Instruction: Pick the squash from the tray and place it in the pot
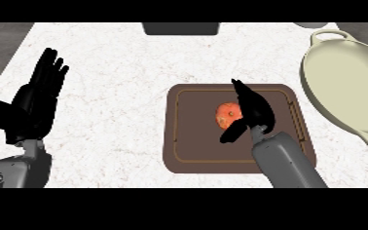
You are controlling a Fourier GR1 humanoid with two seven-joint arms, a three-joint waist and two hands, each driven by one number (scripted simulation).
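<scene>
Left hand (37, 96) — resting at the counter's (122, 63) left edge, fingers straight, upright. Brown tray (188, 151) at centre, orange squash (228, 115) lying in it. Right hand (251, 109) — over the squash's right side, fingers extended, nothing grasped. Cream pot (323, 73) at far right.

I've only got the head view, looking steeply down on the counter (108, 78), forearms entering from the bottom.

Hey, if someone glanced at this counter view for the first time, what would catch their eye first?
Probably the small orange squash on the dark brown rectangular tray, with the black right hand open right beside it. Next, the big cream pot at the right edge, and the open left hand resting at far left.
</scene>
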